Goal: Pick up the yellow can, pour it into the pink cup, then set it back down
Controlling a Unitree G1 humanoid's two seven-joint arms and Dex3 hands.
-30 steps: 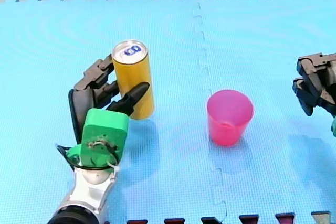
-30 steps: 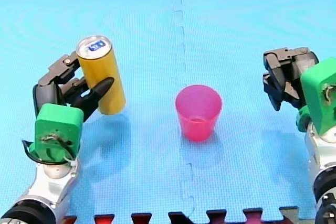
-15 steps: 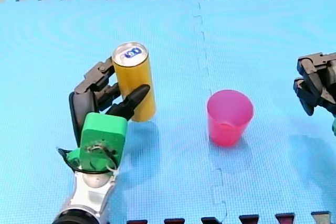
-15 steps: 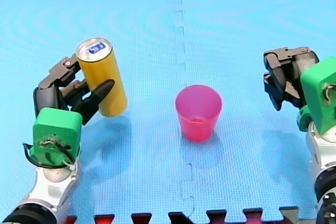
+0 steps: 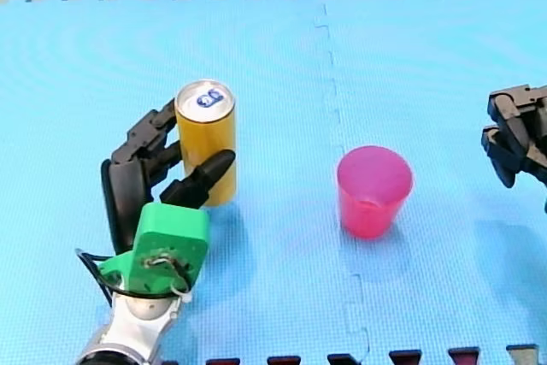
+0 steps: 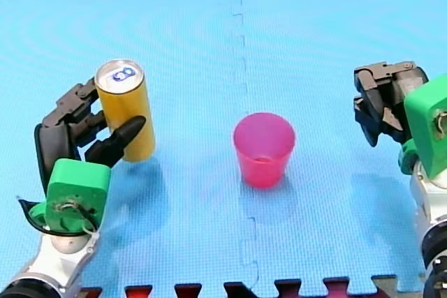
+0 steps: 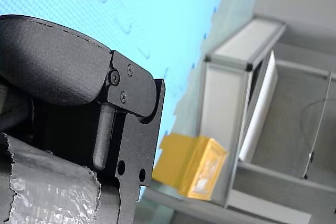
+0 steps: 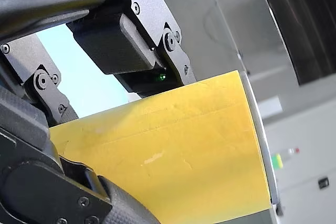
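The yellow can point(image 5: 207, 147) stands upright over the left part of the blue mat, its silver top facing up. My left hand point(image 5: 184, 156) is shut on it, with fingers point(image 5: 145, 138) behind its left side and the thumb point(image 5: 205, 179) across its front. In the second wrist view the can's yellow wall point(image 8: 173, 150) lies between black finger links. I cannot tell whether the can's base touches the mat. The pink cup point(image 5: 373, 191) stands upright to the right of the can, well apart from it. My right hand point(image 6: 380, 106) hovers at the right edge and holds nothing.
A blue foam mat point(image 5: 273, 57) covers the surface, with a seam point(image 5: 329, 83) running from back to front just left of the cup. Its front edge point(image 6: 279, 287) meets dark and red tiles. The first wrist view shows a yellow box point(image 7: 191, 166) and a white-framed cabinet point(image 7: 236, 103) beyond the mat.
My left hand and the can have shifted only slightly left and down. The can has gone from a slight tilt to upright. The cup and the right hand have hardly moved.
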